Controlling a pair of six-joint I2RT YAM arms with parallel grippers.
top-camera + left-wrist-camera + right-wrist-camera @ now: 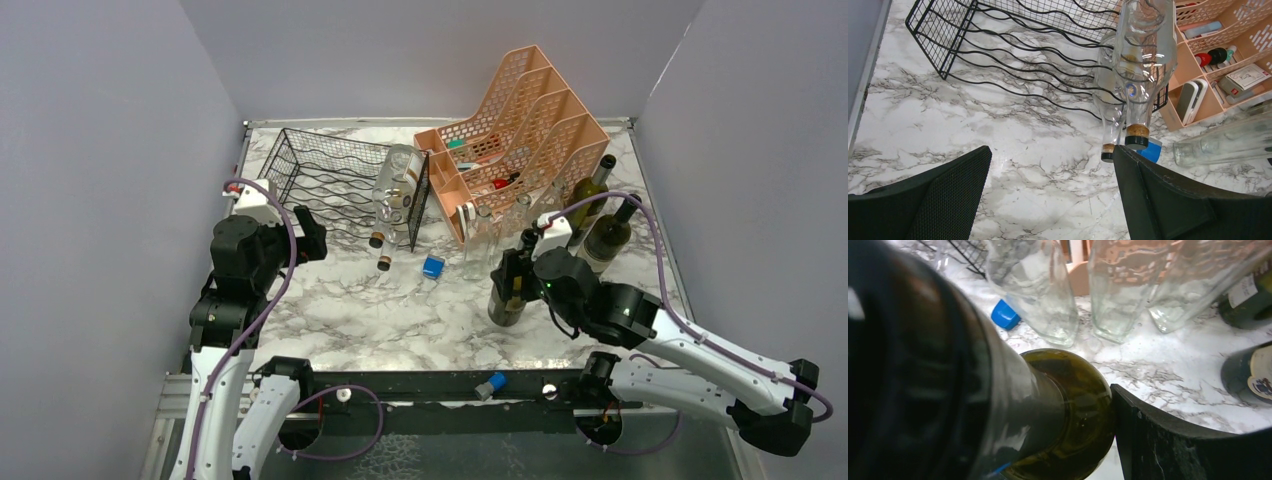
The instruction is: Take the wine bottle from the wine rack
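Observation:
The black wire wine rack (330, 180) lies at the back left. Two clear corked bottles (398, 190) rest in its right end, necks poking out toward me (1138, 75). A dark green wine bottle (507, 298) stands on the marble, well right of the rack. My right gripper (522, 262) is shut on it at the shoulder. In the right wrist view one finger (1168, 450) presses the bottle's shoulder (1073, 390); the other finger is hidden behind the neck. My left gripper (1050, 150) hangs open over bare marble just in front of the rack, holding nothing.
A peach file organizer (520, 130) stands at the back right. Clear glass bottles (478, 240) stand in front of it, and two dark bottles (605, 225) stand near the right wall. A small blue block (433, 266) lies by the rack's bottle necks.

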